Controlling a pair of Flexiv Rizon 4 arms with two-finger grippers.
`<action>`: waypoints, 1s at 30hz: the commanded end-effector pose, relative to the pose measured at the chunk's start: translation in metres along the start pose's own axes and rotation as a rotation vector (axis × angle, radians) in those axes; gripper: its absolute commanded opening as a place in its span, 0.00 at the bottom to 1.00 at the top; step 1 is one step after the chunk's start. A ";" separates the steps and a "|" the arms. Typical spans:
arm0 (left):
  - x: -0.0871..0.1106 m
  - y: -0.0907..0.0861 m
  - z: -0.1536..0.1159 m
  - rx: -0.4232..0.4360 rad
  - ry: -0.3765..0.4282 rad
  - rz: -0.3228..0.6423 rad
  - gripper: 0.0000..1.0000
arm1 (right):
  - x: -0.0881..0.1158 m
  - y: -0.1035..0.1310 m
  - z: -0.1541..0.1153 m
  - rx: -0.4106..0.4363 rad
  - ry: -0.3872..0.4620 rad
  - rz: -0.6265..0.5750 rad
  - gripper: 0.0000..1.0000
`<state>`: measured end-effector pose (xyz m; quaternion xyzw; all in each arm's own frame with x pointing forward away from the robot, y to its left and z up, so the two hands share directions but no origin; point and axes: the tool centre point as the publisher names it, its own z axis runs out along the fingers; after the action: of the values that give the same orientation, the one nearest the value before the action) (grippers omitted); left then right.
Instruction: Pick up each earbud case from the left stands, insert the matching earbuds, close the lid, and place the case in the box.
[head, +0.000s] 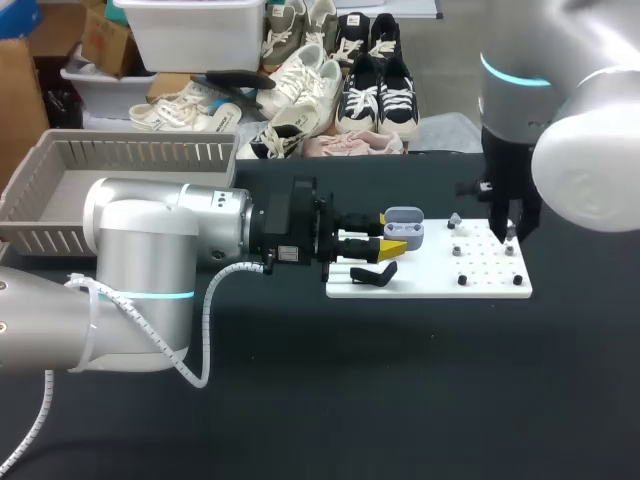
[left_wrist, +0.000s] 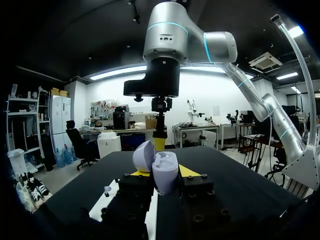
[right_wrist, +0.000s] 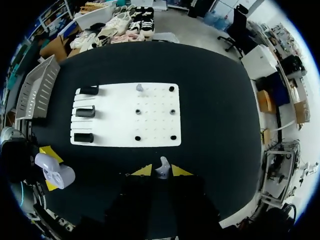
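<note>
Your earbud case (left_wrist: 165, 170) is lavender grey with its lid tipped open. It is up off the desk (head: 300, 400), clamped between the two yellow tips of your left tool (left_wrist: 164, 176), one tip on each side of its body. In the head view the case hangs over the left part of the white board (head: 430, 285), above the stands (right_wrist: 85, 111). The right wrist view shows three black stands in a row along that side of the board, all of them bare.

Your right tool (right_wrist: 162, 172) hangs over the right part of the board. Its tips are closed on a small pale earbud (right_wrist: 163, 164) that stands upright between them. From the left wrist view you can see this arm reaching straight down just beyond the open case.

A second earbud (right_wrist: 140, 87) stands on the board near its far edge, in line with the black pegs (right_wrist: 171, 88) nearest the stands. The pegs are spread over the board's right half.

The box (head: 130, 152) is a grey slatted basket on the desk at the far left. It is behind your left arm and well apart from the board. You can't tell from these views whether the case already holds an earbud.
</note>
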<state>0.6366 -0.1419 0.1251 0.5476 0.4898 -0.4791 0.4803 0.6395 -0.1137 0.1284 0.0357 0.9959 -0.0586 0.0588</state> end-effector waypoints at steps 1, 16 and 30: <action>0.000 -0.002 0.000 -0.006 -0.001 0.002 0.00 | -0.004 -0.003 0.003 -0.024 0.022 0.176 0.00; 0.000 -0.002 0.000 -0.006 -0.001 0.002 0.00 | -0.001 -0.003 0.006 -0.103 0.034 0.221 0.00; 0.000 -0.002 0.000 -0.006 -0.001 0.002 0.00 | 0.000 0.000 -0.018 -0.120 -0.002 0.246 0.00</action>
<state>0.6366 -0.1420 0.1251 0.5476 0.4898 -0.4791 0.4803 0.6485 -0.1113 0.1328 0.1486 0.9871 0.0120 0.0578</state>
